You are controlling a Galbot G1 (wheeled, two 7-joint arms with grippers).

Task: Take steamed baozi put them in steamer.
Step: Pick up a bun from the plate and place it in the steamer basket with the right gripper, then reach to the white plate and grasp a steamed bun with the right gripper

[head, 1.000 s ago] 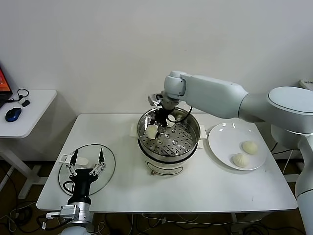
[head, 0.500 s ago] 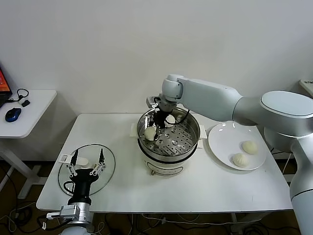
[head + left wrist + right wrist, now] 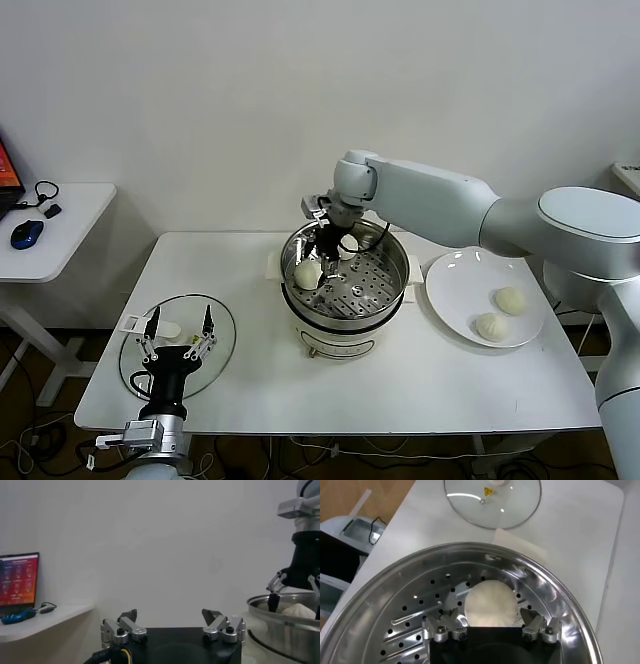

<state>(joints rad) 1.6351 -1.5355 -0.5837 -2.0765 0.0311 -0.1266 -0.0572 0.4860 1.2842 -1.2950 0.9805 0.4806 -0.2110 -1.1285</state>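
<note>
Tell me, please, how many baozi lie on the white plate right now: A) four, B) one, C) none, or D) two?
D: in the head view two baozi lie side by side on the white plate, to the right of the steamer.

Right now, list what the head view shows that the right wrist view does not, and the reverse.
Only the head view shows the white plate with two baozi, the left gripper open above the glass lid, the side table with a mouse, and a second bun behind the right gripper. Only the right wrist view shows the lid's yellow warning sticker. Both show the steamer, a released bun on its perforated tray, and the lid.
</note>
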